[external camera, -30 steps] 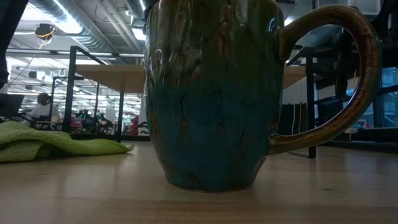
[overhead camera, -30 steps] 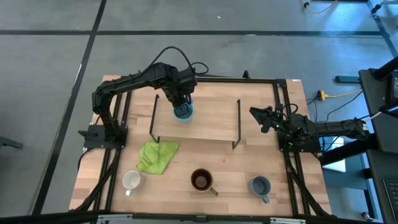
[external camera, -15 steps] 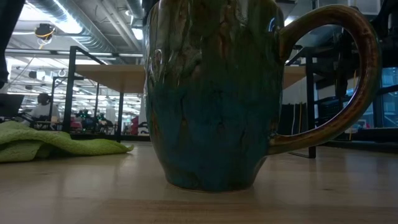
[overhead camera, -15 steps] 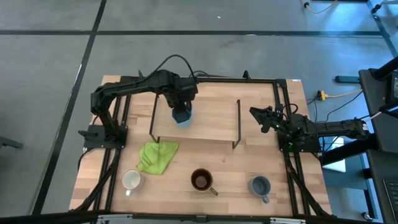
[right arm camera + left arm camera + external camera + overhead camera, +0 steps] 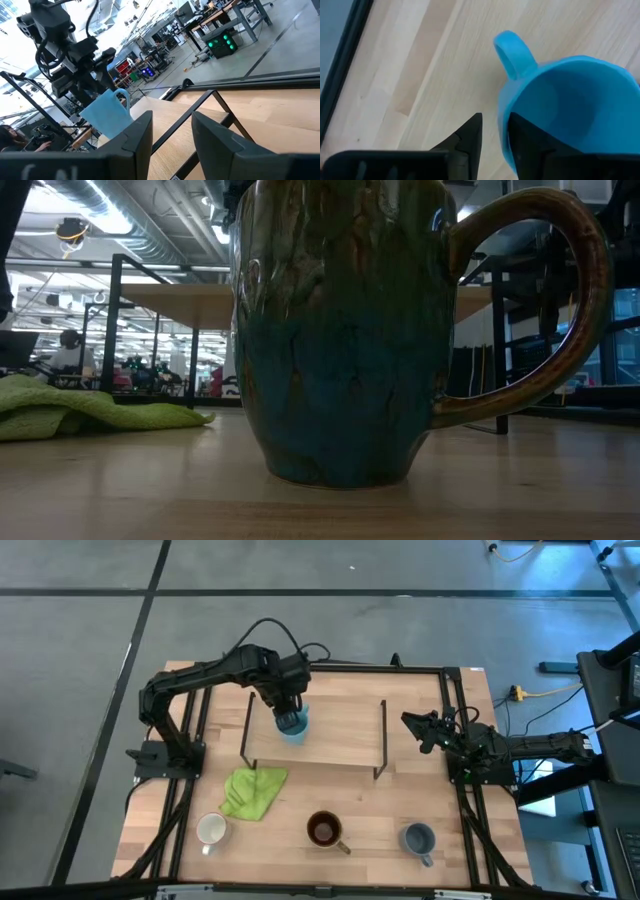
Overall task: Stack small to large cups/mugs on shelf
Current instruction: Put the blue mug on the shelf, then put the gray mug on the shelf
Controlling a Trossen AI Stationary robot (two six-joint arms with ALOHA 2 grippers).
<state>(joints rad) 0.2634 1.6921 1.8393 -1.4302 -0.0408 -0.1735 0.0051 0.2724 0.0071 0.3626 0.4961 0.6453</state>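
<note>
A light blue mug (image 5: pixel 294 724) stands upright on the shelf (image 5: pixel 340 740), toward its left end. My left gripper (image 5: pixel 288 706) hangs open over the mug's rim, next to the handle (image 5: pixel 512 47). On the tabletop near the front edge stand a white mug (image 5: pixel 210 830), a brown mug (image 5: pixel 323 829) and a grey-blue mug (image 5: pixel 418 837). The low view is filled by the brown mug (image 5: pixel 340 330). My right gripper (image 5: pixel 408 722) waits open at the table's right side, level, touching nothing. My left gripper (image 5: pixel 495 118) points down with the mug's rim wall (image 5: pixel 503 125) between its fingers, one finger (image 5: pixel 525 142) inside the mug and one outside. Wood shows between the outer finger and the wall. Whether the inner finger touches the wall I cannot tell.
A crumpled green cloth (image 5: pixel 252 790) lies on the table in front of the shelf's left end. The shelf's black wire ends (image 5: pixel 382 735) rise at both sides. Bare board is free to the right of the light blue mug.
My left arm has shifted slightly above the light blue mug, which has moved slightly toward the front of the shelf.
</note>
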